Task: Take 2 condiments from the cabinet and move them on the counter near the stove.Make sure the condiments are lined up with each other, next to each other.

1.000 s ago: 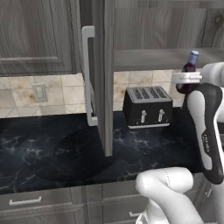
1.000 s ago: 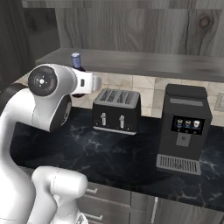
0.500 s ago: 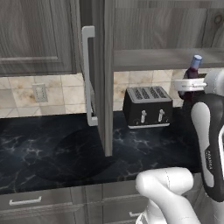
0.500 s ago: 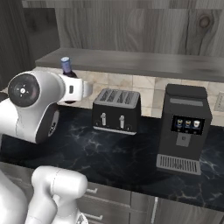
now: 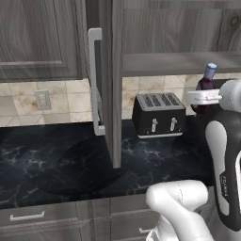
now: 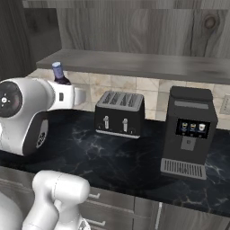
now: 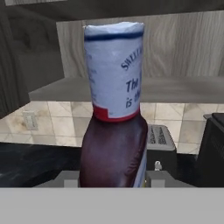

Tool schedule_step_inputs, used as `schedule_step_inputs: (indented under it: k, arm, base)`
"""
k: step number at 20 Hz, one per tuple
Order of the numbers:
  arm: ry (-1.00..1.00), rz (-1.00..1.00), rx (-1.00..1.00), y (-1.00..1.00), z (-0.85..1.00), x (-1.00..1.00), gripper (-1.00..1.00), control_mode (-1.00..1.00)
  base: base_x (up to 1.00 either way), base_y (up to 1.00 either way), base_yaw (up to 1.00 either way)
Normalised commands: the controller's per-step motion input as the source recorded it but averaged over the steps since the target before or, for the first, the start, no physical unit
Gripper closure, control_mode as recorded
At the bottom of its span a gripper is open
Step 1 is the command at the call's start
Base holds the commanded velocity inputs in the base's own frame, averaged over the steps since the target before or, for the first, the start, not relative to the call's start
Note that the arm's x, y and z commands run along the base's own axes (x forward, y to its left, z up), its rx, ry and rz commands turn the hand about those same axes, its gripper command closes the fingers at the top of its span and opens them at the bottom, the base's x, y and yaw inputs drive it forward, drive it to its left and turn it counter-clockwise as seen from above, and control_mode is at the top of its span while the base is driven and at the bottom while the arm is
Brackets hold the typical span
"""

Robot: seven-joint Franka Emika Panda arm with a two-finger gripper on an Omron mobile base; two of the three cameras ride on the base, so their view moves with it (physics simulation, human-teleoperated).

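Upright, the brown bottle (image 7: 114, 144) sits gripped in the claw (image 7: 111, 177).

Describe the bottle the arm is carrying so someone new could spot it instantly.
Start at the black four-slot toaster on the black marble counter, under the cabinet shelf. Just beside and above it, the gripper holds a dark brown bottle upright in the air. It is the lone bottle, with a pale blue cap.

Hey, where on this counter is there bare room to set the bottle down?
The widest bare stretch of counter lies left of the open cabinet door, below the wall outlet. The strip in front of the toaster is free too. Between toaster and coffee machine it is tight.
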Motion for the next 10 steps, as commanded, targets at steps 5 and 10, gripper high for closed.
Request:
schedule_step_inputs:
  k: [5,10]
  arm:
    - [0.01,0.0,0.0,0.09,0.0,-0.28,1.0,-1.0]
    - [0.01,0.0,0.0,0.05,0.0,-0.18,1.0,-1.0]
  base:
    - [0.0,0.0,0.0]
    - [0.0,0.0,0.0]
